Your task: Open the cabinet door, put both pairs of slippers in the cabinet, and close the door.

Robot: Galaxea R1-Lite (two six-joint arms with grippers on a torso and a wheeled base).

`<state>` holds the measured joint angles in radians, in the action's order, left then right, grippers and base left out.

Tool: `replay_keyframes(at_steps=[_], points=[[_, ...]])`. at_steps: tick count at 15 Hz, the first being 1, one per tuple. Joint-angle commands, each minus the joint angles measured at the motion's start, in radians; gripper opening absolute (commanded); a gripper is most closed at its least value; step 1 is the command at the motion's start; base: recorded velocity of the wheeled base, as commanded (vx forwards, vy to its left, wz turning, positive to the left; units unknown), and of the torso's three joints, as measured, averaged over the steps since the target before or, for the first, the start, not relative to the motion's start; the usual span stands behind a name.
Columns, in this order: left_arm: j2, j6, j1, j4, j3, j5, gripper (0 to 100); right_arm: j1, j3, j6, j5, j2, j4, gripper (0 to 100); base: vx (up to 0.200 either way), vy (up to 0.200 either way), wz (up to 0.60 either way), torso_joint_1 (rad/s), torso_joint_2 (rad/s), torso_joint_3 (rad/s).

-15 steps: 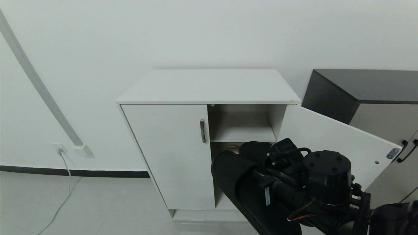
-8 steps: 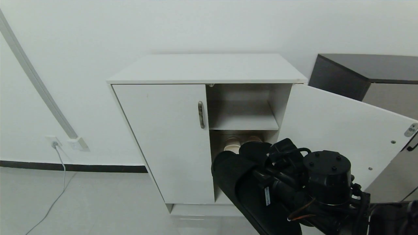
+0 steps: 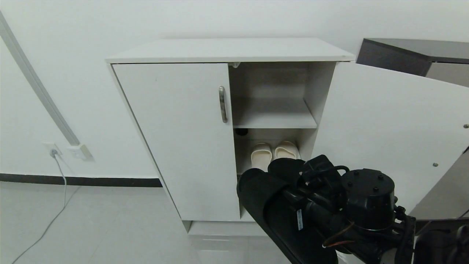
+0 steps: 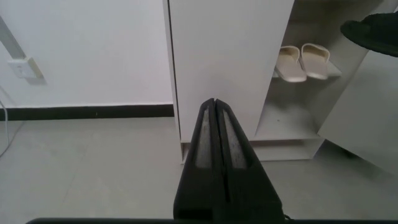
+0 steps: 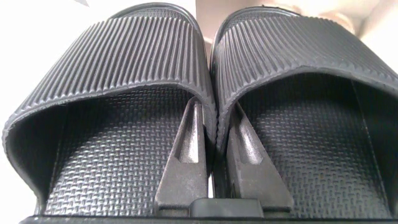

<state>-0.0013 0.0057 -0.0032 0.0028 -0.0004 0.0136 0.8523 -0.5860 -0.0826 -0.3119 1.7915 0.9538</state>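
Hanging from the right claw (image 5: 216,124), the black slippers (image 5: 149,81) sit side by side, their two inner walls pinched together between the closed fingers. The right wrist view looks in through the heel ends, so the toes point away from the wrist and would lead on the way in.

In the head view the black pair (image 3: 263,198) lies just in front of the lower part of the cabinet (image 3: 227,49) opening. Its long axis runs up toward the gap, angled a little to the left. The opening is straight ahead of the toes, between the closed left door (image 3: 176,135) and the open right door (image 3: 384,121), which swings well out on the right.

The cream slippers (image 3: 273,153) already rest on the middle shelf, toes inward, and take up most of its visible width. By my judgement the black pair must go to the upper shelf (image 3: 273,117) or to the bottom board (image 4: 289,121), so the next move turns on height more than on sideways aim.

The left claw (image 4: 214,109) is closed on nothing and hangs over the floor in front of the closed door, well apart from the opening. The right arm is the nearer one and carries the load.
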Motion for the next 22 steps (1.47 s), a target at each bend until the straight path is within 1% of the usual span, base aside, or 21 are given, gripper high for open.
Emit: replay_keyframes(at_steps=[1, 4, 9, 10, 11, 12, 14, 16, 17, 18, 19, 21, 22], points=[[0.001, 0.000, 0.000, 0.000, 0.000, 0.000, 0, -0.003, 0.002, 0.000, 0.001, 0.002, 0.002, 0, 0.000, 0.000, 0.00, -0.036, 0.44, 0.388], [0.001, 0.000, 0.000, 0.000, 0.000, 0.000, 0, -0.004, 0.008, 0.001, 0.001, 0.002, 0.002, 0, 0.000, 0.000, 0.00, -0.020, 0.39, 0.364], [0.001, 0.000, 0.000, 0.000, 0.000, 0.000, 0, -0.006, 0.003, 0.007, -0.007, 0.025, 0.014, 0, 0.000, 0.000, 0.00, 0.000, 0.06, 0.064], [0.001, 0.002, 0.000, 0.000, 0.000, 0.000, 0, 0.001, -0.031, 0.015, -0.070, 0.040, 0.013, 0, 0.000, 0.000, 0.00, 0.000, 0.00, 0.000], [0.001, 0.002, 0.000, 0.000, 0.000, 0.000, 0, 0.008, -0.104, 0.009, -0.141, 0.078, -0.032, 0, 0.000, 0.000, 0.00, 0.000, 0.00, 0.000], [0.001, 0.002, 0.000, 0.000, -0.001, 0.000, 0, 0.019, -0.178, -0.017, -0.199, 0.105, -0.116, 0, 0.000, 0.000, 0.00, 0.000, 0.00, 0.000], [0.001, 0.002, 0.000, 0.000, 0.000, 0.000, 0, 0.039, -0.405, -0.157, -0.291, 0.124, -0.415, 0, 0.000, 0.000, 0.00, 0.000, 0.00, 0.000], [0.001, 0.002, 0.000, 0.000, 0.000, 0.002, 0, 0.047, -0.670, -0.261, -0.418, 0.155, -0.715, 0, 0.000, 0.000, 0.00, 0.000, 0.00, 0.000], [0.001, 0.002, 0.000, 0.000, 0.000, 0.000, 0, 0.047, -0.769, -0.278, -0.467, 0.175, -0.777, 0, 0.000, 0.000, 0.00, 0.000, 0.00, 0.000], [0.001, 0.002, 0.000, 0.000, 0.000, 0.000, 0, 0.045, -0.853, -0.276, -0.509, 0.195, -0.796, 0, 0.000, 0.000, 0.00, 0.000, 0.00, 0.000], [0.001, 0.002, 0.000, 0.000, 0.000, 0.000, 0, 0.042, -0.920, -0.269, -0.529, 0.201, -0.808, 0, 0.000, 0.000, 0.00, 0.000, 0.00, 0.000], [0.001, 0.002, 0.000, 0.000, 0.000, 0.000, 0, 0.040, -0.971, -0.260, -0.530, 0.198, -0.863, 0, 0.000, 0.000, 0.00, 0.000, 0.00, 0.000], [0.001, 0.002, 0.000, 0.000, 0.000, 0.000, 0, 0.039, -0.974, -0.260, -0.530, 0.198, -0.869, 0, 0.000, 0.000, 0.00, 0.000, 0.00, 0.000]])
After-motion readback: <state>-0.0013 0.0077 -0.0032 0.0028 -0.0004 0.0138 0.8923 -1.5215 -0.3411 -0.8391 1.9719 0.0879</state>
